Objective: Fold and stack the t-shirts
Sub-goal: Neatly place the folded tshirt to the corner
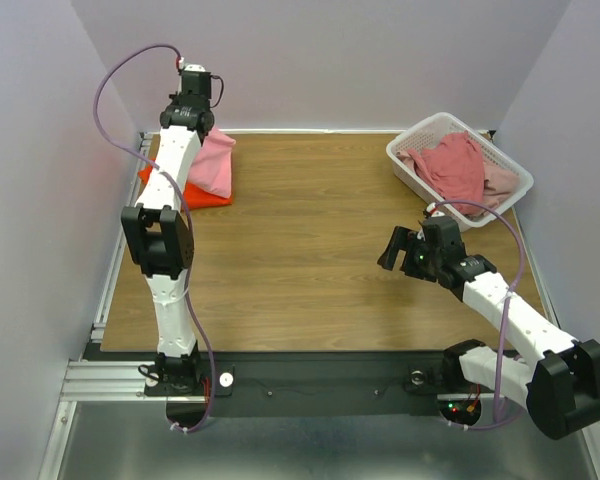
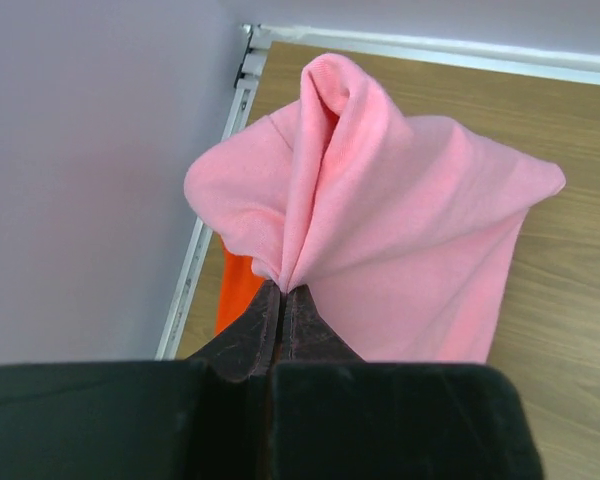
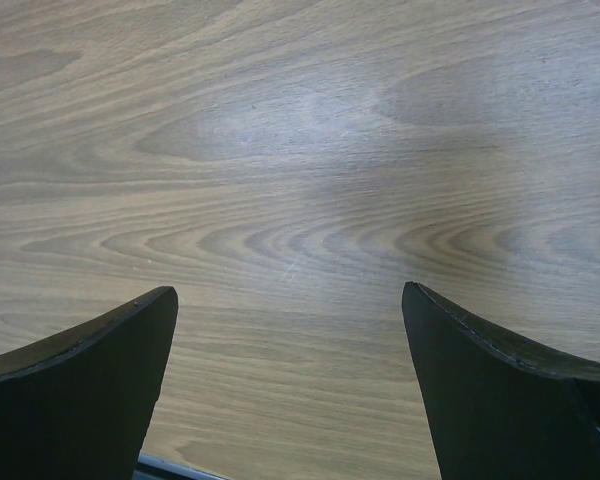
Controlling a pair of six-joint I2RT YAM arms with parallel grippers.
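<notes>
Table (image 1: 310,250): wood top, with a rail and the wall close along its left edge.

Basket (image 1: 404,152): far right corner. It holds a dusty rose shirt (image 1: 452,165) and a paler one (image 1: 502,182), both heaped and unfolded.

Pink shirt (image 2: 410,240): far left corner, over the orange shirt (image 2: 236,292). It is gathered to a point and flares out from there in loose folds. The orange shows beside the rail and along the front of the pink, lying flat on the table.

Left gripper (image 2: 283,290): fingers pressed together on the gathered point of the pink shirt, with no gap visible.

Right gripper (image 3: 289,290): fingers wide apart and holding nothing. It hangs over bare wood, well apart from the stack.

Risks, as judged:
- The single-point pinch leaves the cloth bunched. If it is let go like this, it probably lands rumpled rather than as a flat fold.
- Pink sits bunched over the orange, so the stack may end up skewed.
- The rail and wall are very near. A pull to the left could drag fabric over the table edge or shift the orange underneath.
- Cotton may cling to the pads on opening and lift with them.
- The right arm is too far off to steady anything.
</notes>
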